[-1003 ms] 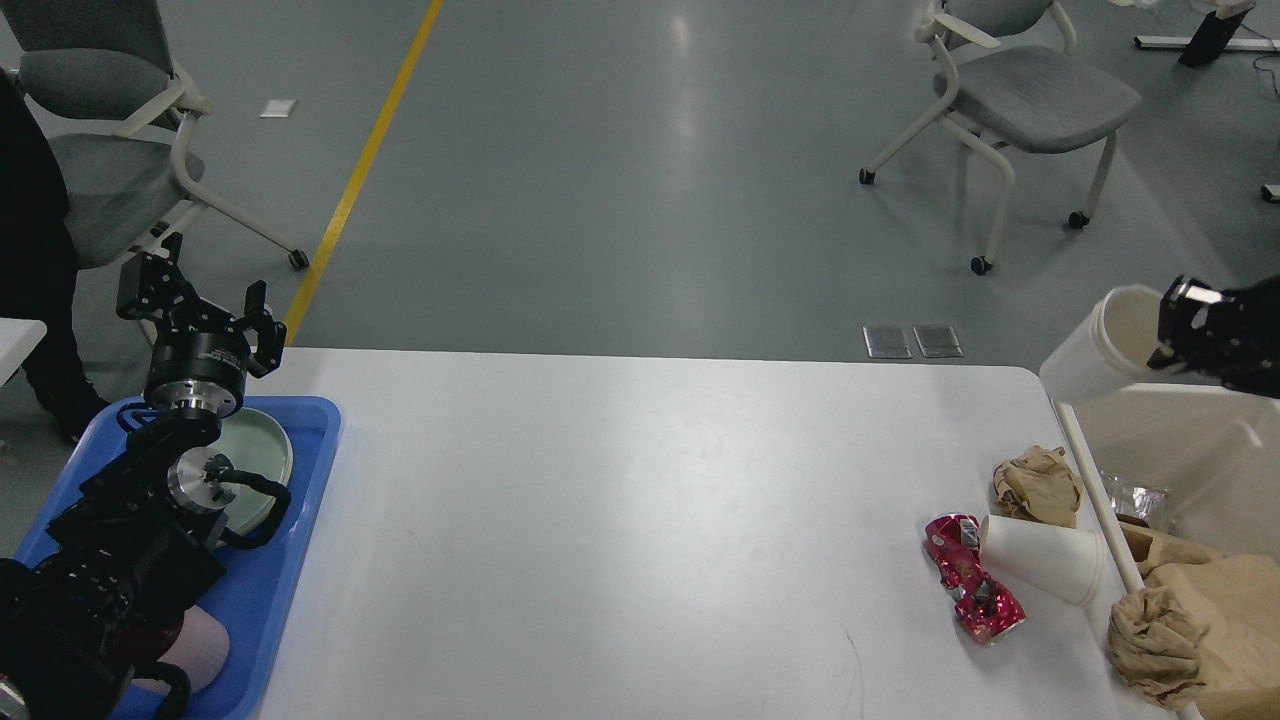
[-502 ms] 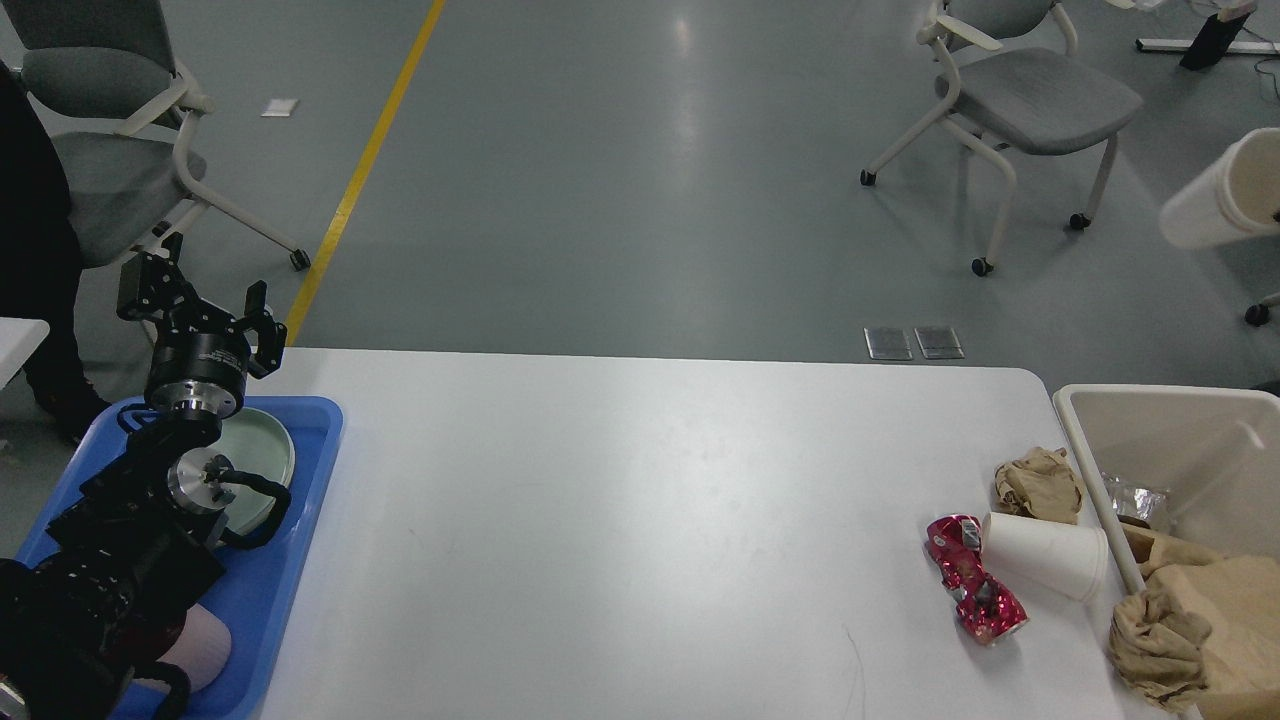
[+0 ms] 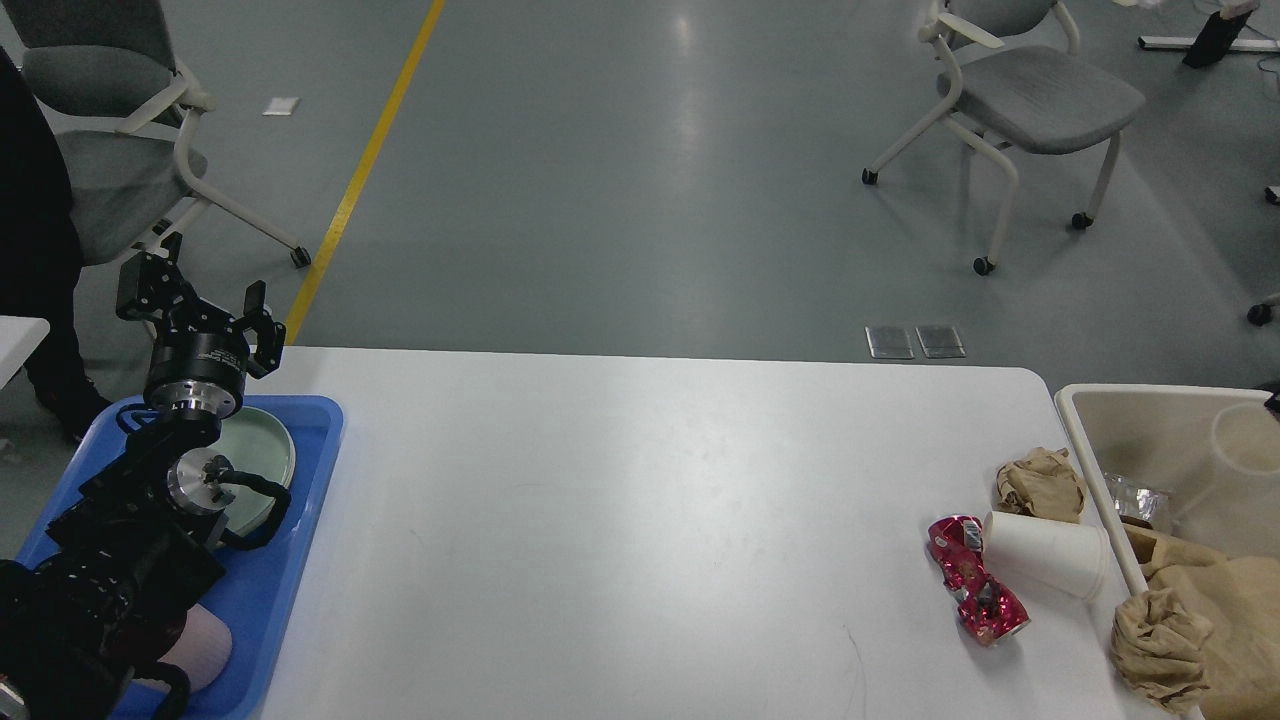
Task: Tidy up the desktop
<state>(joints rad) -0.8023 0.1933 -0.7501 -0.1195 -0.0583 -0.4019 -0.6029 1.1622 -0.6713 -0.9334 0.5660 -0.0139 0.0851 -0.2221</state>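
Note:
The white desktop (image 3: 620, 520) fills the lower view. At its right end lie a crushed red can (image 3: 975, 580), a white paper cup (image 3: 1045, 555) on its side touching the can, and a crumpled brown paper ball (image 3: 1040, 485). My left gripper (image 3: 200, 305) is open and empty, raised above the far end of the blue tray (image 3: 310, 480). My right gripper is out of view past the right edge. A faint, blurred white cup (image 3: 1245, 440) shows inside the beige bin (image 3: 1085, 440).
The tray holds a pale green plate (image 3: 262, 455) and a pinkish item (image 3: 205, 650), both partly hidden by my left arm. The bin holds crumpled brown paper (image 3: 1190, 620) and foil (image 3: 1135, 495). Chairs stand on the floor beyond the table.
The white cup held by my right gripper came down and was released into the bin, then the gripper left the view. A blurred cup now shows inside the bin. The left arm stayed still.

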